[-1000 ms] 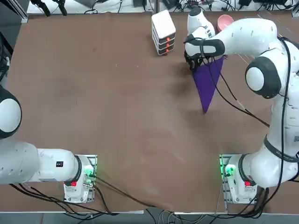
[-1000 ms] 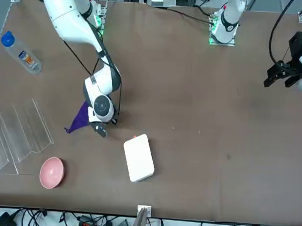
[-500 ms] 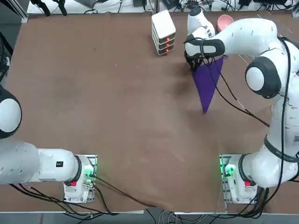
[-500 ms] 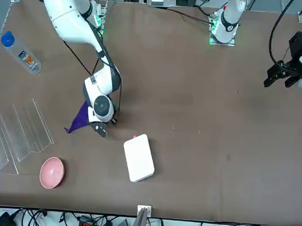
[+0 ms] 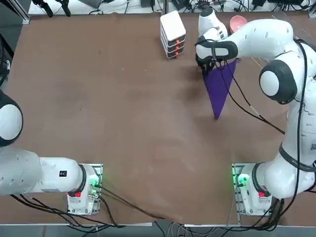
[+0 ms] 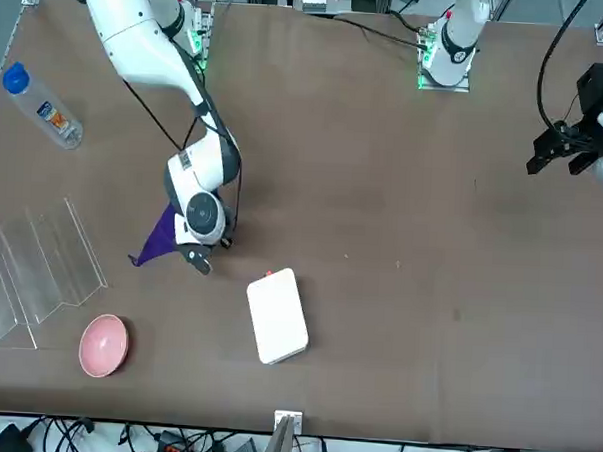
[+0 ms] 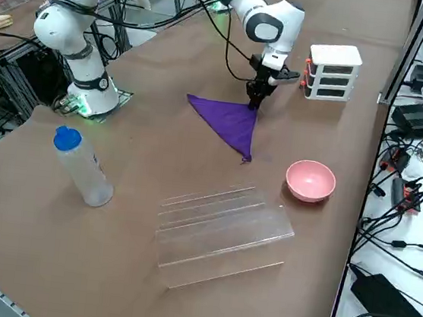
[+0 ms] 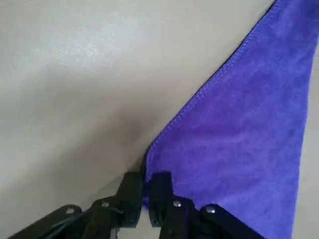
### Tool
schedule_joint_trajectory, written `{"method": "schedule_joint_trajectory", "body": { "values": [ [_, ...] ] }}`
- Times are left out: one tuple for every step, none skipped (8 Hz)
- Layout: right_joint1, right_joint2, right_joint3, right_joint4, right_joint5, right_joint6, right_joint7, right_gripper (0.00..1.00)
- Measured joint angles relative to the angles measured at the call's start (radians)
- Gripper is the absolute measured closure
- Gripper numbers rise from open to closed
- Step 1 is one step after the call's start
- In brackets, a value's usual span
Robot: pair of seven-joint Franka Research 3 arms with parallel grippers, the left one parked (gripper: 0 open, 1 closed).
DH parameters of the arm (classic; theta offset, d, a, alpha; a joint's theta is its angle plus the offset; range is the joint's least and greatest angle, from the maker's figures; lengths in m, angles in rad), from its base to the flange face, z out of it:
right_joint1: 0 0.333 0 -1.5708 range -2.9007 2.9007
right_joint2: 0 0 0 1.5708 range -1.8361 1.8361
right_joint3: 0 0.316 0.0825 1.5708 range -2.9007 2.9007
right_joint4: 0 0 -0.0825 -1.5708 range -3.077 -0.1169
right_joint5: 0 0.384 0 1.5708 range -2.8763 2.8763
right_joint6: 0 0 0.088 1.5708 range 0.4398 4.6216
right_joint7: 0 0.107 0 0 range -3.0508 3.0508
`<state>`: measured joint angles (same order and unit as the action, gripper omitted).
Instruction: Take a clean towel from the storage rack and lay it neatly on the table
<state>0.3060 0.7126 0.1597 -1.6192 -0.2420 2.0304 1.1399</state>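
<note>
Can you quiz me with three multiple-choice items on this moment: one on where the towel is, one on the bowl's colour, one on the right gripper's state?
1. Where is the purple towel?
A. hanging on the clear storage rack
B. on the table, beside the rack
C. inside the bowl

2. What colour is the bowl?
A. pink
B. green
C. black

3. What is the right gripper doing?
A. wide open above the bottle
B. shut on nothing
C. shut on a towel corner

Answers: 1 B, the towel lies on the brown table, apart from the storage rack. 2 A, the side view shows it pink. 3 C, the wrist view shows the fingers pinching the towel's edge.
</note>
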Motion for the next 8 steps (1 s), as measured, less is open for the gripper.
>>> {"method": "schedule_joint_trajectory", "body": {
  "values": [
    [0.000, -0.001, 0.000, 0.002, 0.000, -0.008, 0.000, 0.90],
    [0.000, -0.002, 0.000, 0.006, 0.000, -0.021, 0.000, 0.97],
    [0.000, -0.006, 0.000, 0.010, -0.001, -0.032, 0.000, 0.98],
    [0.000, -0.013, 0.000, 0.012, -0.001, -0.045, 0.000, 0.98],
    [0.000, -0.020, 0.000, 0.012, -0.001, -0.056, 0.000, 0.98],
    [0.000, -0.026, 0.000, 0.012, -0.001, -0.062, 0.000, 0.98],
    [0.000, -0.028, 0.000, 0.012, -0.001, -0.063, 0.000, 0.98],
    [0.000, -0.027, 0.000, 0.012, -0.001, -0.063, 0.000, 0.98]
  ]
}}
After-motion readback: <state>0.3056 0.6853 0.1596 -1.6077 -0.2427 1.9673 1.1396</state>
